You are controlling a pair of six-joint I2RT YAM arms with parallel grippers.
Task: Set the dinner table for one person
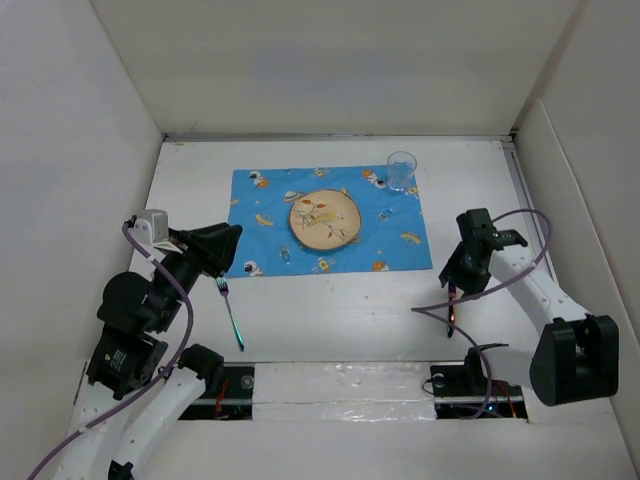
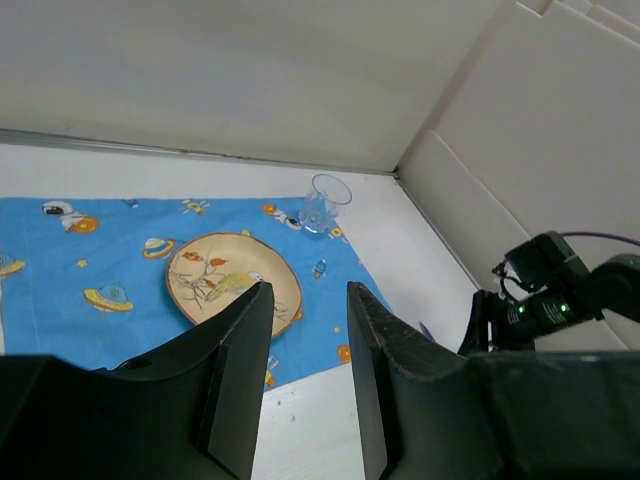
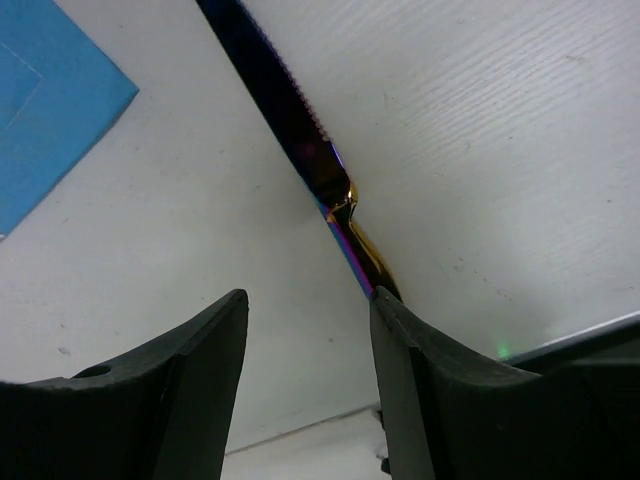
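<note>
The dinner table [image 1: 330, 310] fills the middle of the top view, white and walled, with a blue astronaut mat [image 1: 270, 200] lying across its centre. On the mat sit a round plate [image 1: 324, 219] and, at its upper right corner, a clear glass [image 1: 401, 170]. A fork [image 1: 232, 315] lies on the bare surface below the mat's lower left corner, near my left gripper [image 1: 230, 246], whose fingers are spread with nothing between them. At the right, my right gripper [image 1: 454, 285] hangs low over an iridescent knife [image 3: 300, 130], fingers apart. The handle may touch one finger, but I cannot be sure.
</note>
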